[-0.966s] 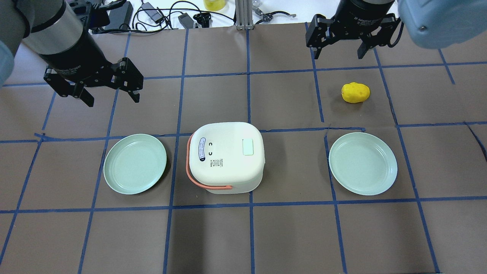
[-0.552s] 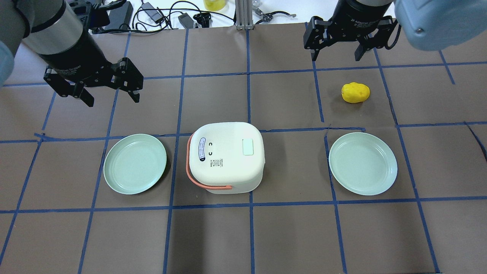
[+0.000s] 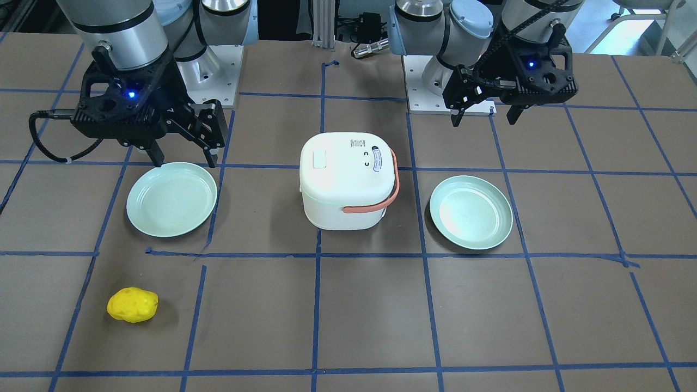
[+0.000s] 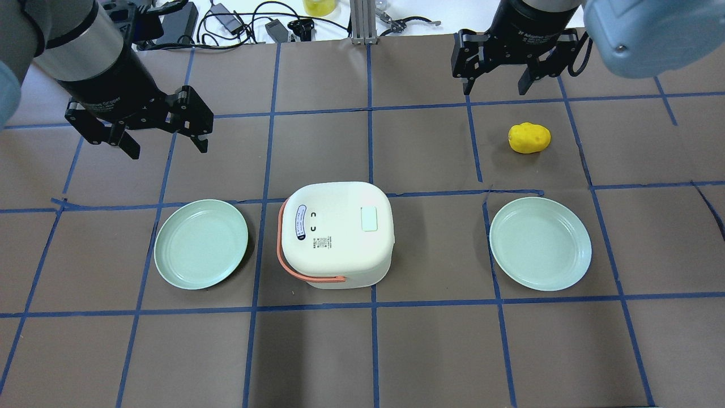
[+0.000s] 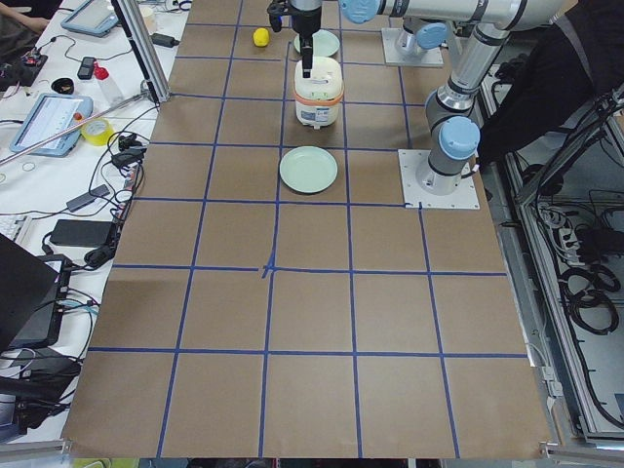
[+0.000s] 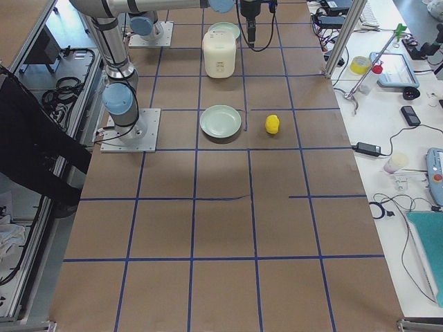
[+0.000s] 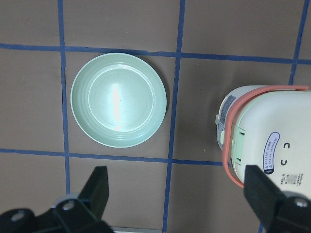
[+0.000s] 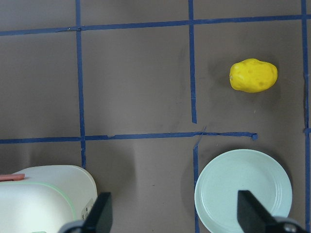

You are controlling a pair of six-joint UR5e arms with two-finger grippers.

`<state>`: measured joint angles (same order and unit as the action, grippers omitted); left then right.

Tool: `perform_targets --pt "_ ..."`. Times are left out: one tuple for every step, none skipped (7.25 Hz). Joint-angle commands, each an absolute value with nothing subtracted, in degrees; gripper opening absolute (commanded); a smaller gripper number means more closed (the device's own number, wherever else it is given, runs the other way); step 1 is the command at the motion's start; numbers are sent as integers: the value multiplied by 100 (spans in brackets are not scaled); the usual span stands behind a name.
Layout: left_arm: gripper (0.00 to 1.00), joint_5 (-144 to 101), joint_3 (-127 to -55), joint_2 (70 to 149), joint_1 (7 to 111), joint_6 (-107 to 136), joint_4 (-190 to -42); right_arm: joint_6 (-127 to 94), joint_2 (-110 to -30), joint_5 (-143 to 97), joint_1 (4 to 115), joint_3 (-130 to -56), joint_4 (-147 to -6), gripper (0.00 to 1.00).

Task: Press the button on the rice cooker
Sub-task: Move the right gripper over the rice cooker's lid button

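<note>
The white rice cooker (image 4: 334, 235) with a coral handle stands mid-table; its pale green button (image 4: 369, 219) sits on the lid, also seen from the front (image 3: 319, 159). My left gripper (image 4: 169, 150) hovers open and empty to the cooker's far left; its wrist view shows the cooker (image 7: 265, 141) at the right edge. My right gripper (image 4: 495, 90) hovers open and empty to the cooker's far right, near the table's far edge; its wrist view shows the cooker's corner (image 8: 43, 194) at the lower left. Neither gripper touches the cooker.
A pale green plate (image 4: 201, 243) lies left of the cooker and another (image 4: 540, 243) to its right. A yellow potato (image 4: 529, 137) lies beyond the right plate, below my right gripper. Cables and tools (image 4: 238, 22) lie past the table's far edge.
My right gripper has shifted slightly left and away from the table's far edge. The left arm, the cooker, the plates and the potato have not moved.
</note>
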<state>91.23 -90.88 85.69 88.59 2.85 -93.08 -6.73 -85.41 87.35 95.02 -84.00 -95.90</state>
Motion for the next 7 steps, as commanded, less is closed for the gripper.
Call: perform_targets --pt "100 9123 -9088 8569 8859 281 -9308 -1243 -8508 8473 9719 -8411 -9598 33" --pt "100 9123 -9088 8569 8859 281 -9308 -1439 -8464 8464 9947 -8429 -9632 28" --pt "100 9123 -9088 8569 8859 290 -9308 -1798 -8394 8473 10202 -8446 -9633 19" --pt "100 9123 -9088 8569 8859 281 -9308 -2115 -8315 8551 10483 -8472 -9633 13" --pt "100 9123 -9088 8569 8859 290 -9308 -2136 -8306 8543 10685 -8621 -9642 11" --pt "100 9123 -9088 8569 8859 290 -9308 -2275 -8332 8578 10835 -8848 -9668 2" --pt "100 9123 -9088 8569 8859 290 -9308 -2677 -8315 8587 11028 -8955 -9677 0"
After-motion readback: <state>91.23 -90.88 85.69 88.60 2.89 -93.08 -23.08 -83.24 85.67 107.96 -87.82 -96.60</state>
